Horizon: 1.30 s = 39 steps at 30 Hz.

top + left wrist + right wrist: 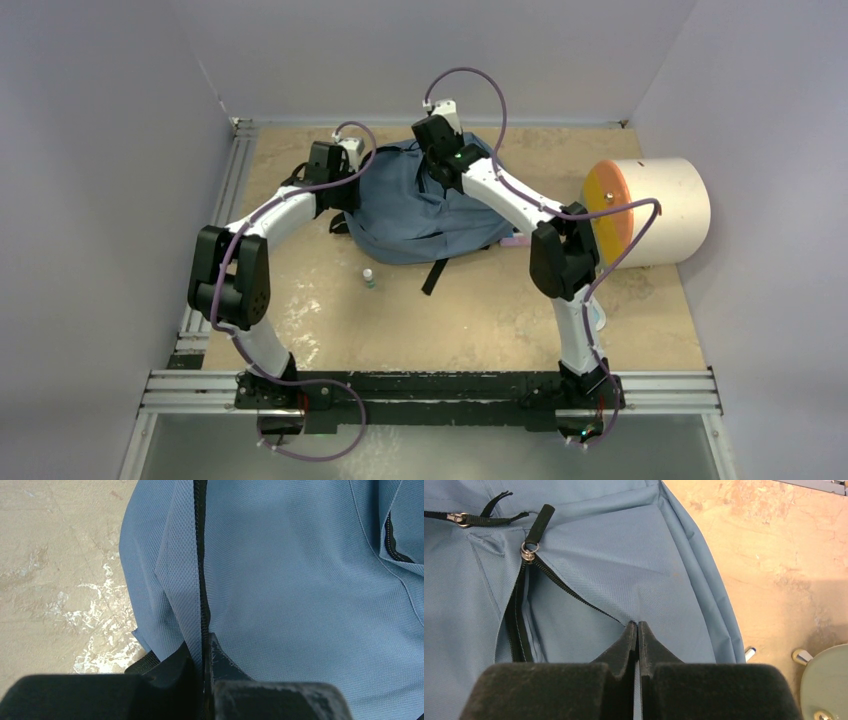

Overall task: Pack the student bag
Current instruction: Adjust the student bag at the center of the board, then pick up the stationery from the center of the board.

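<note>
**Both grippers pinching the backpack**

I see the student bag [420,205] lying flat at the far middle of the table [480,320], between my two arms. My left gripper [202,647] is clamped on a fold of its fabric along a zipper line [201,555]. My right gripper [637,626] is pressed together on fabric where an open zipper [569,592] ends. A white cylinder [660,210] lies to the right.

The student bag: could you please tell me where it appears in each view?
Top external: student bag at upper centre.
Left wrist: student bag fills centre and right.
Right wrist: student bag fills left and centre.
Shared landmark: the tan tabletop bordering it.
</note>
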Each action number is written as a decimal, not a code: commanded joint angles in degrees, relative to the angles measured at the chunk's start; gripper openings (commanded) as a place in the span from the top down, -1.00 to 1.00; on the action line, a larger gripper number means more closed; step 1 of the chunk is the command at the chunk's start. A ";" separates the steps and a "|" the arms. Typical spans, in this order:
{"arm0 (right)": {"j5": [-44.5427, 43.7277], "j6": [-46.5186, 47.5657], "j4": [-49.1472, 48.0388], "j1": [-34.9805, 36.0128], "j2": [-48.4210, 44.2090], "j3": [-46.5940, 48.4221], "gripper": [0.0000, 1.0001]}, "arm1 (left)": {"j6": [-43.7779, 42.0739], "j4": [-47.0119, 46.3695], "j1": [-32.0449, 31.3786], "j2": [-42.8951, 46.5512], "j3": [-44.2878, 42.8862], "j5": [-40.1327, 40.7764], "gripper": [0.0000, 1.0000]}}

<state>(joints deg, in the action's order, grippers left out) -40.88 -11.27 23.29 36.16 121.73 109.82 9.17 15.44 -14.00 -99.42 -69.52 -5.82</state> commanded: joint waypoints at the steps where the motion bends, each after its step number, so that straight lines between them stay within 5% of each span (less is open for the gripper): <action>1: -0.16 -0.35 -1.23 -0.56 -5.14 1.31 1.00 | -0.69 -1.54 0.13 0.83 -1.50 -0.90 1.00; 12: 5.22 -2.65 -2.16 -1.02 -5.96 -0.66 1.00 | 7.23 4.74 0.07 17.60 -2.44 -4.03 0.30; 17: 6.52 -3.36 -2.71 -1.35 -6.41 -1.61 1.00 | 15.00 4.24 -0.95 31.36 10.79 -8.22 0.10; 23: 8.06 -4.25 -3.16 -1.44 -6.75 -3.10 1.00 | 24.89 12.72 -13.86 39.71 21.83 8.58 -0.03; 27: 8.62 -4.95 -3.15 -1.41 -6.86 -4.47 1.00 | 31.08 11.83 -20.16 43.72 28.58 12.74 -0.17; 34: 9.24 -5.34 -3.25 -1.42 -7.33 -5.83 1.00 | 33.59 17.90 -23.91 39.64 28.78 22.18 -0.21; 39: 9.67 -5.50 -3.28 -1.38 -7.34 -5.97 1.00 | 32.96 13.06 -24.17 37.59 30.38 21.16 -0.21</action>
<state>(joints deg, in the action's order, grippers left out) -31.27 -15.79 20.43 34.92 118.08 104.40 40.99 32.25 -37.69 -61.08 -39.00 12.97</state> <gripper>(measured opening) 0.005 0.604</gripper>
